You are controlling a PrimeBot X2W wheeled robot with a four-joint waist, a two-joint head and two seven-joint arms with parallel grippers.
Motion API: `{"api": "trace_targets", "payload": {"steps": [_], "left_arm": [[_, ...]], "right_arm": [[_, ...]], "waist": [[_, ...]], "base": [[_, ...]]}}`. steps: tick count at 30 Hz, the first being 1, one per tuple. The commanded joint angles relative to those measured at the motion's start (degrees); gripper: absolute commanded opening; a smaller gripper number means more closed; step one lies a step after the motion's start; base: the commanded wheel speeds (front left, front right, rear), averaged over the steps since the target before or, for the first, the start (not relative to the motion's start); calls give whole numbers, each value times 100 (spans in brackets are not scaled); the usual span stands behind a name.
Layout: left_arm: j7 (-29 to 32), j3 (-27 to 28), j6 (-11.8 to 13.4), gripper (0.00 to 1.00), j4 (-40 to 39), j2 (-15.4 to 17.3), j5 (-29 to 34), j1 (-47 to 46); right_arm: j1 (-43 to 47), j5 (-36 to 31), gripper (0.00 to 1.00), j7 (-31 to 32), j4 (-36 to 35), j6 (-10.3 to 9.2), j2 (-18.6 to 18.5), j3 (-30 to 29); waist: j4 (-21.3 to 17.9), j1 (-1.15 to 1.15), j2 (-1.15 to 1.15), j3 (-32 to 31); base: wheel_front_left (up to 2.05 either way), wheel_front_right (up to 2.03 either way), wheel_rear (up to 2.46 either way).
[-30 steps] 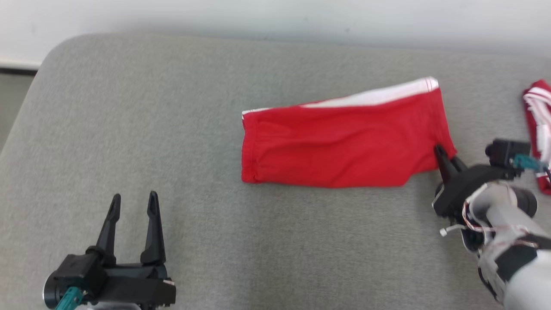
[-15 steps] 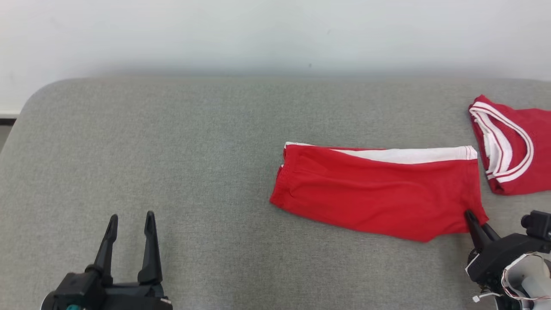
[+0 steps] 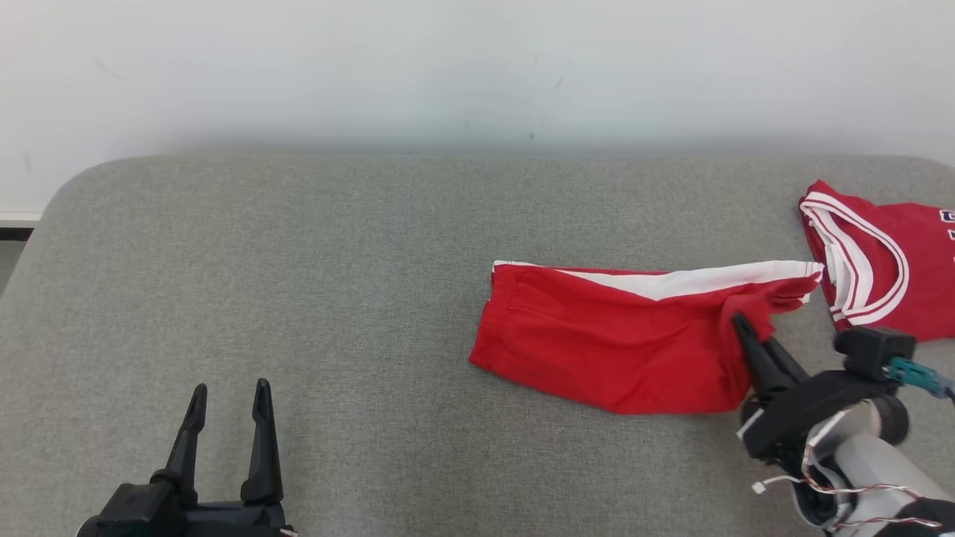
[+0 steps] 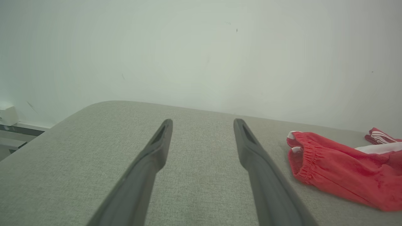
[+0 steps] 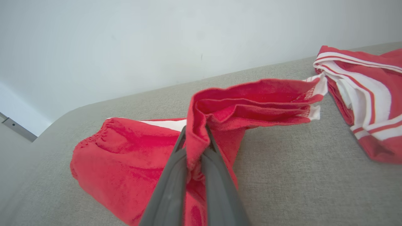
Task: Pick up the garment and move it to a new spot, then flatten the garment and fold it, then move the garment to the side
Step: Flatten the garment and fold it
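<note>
My left tool (image 3: 230,385) stands wide and empty, with bare counter (image 3: 298,261) directly ahead of its tips. The garment, a pair of red shorts (image 3: 612,350), lies well apart from it, ahead and to its right.

Orientation: the long axis runs crosswise to both tools. The elastic waistband end points toward my left tool. The leg-hem end points toward my right tool (image 3: 740,321). A white side stripe runs along the edge farthest from the tools.

My right tool is clamped narrow on a pinch of red cloth near the hem end, which is raised off the counter and bunched. A second red jersey (image 3: 895,276) lies just beyond that hem, to the right of the tool.

Status, as I judge it:
- Flattening and one fold: apparently done, since the shorts lie doubled.
- Final placement to the side: not yet complete.
</note>
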Motion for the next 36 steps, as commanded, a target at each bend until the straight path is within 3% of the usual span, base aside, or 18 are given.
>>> {"api": "trace_targets", "payload": {"steps": [1, 13, 22, 33, 34, 35, 36], "left_arm": [[-16, -6, 4, 100, 12, -1, 26, 32], [-16, -101, 5, 100, 74, -1, -97, -59], [-16, -198, 5, 100, 122, 0, -212, -114], [-16, -228, 4, 100, 148, -1, -278, -199], [-16, -240, 4, 100, 155, -1, -269, -203], [-16, -247, 4, 100, 162, -1, -277, -209], [-16, -253, 4, 100, 165, 0, -280, -210]], "right_arm": [[-46, -97, 0, 6, -88, -15, 75, 23], [-222, -890, 0, 446, -370, -15, 904, 331], [-469, -1085, 0, 247, 580, -15, 1797, 265], [-751, -1305, 0, -166, 1527, -15, 2164, 508], [-772, -1293, 22, -202, 1569, -15, 2173, 552], [-788, -1263, 100, -229, 1566, -15, 2179, 599], [-802, -1253, 100, -248, 1569, -15, 2182, 641]], "waist": [[42, 0, 0, -44], [352, 0, 0, -147], [541, 0, 0, -38], [612, 0, 0, 95], [615, 0, 0, 102], [618, 0, 0, 109], [618, 0, 0, 114]], "base": [[0, 0, 0], [0, 0, 0], [0, 0, 0], [0, 0, 0], [0, 0, 0], [0, 0, 0], [0, 0, 0]]}}
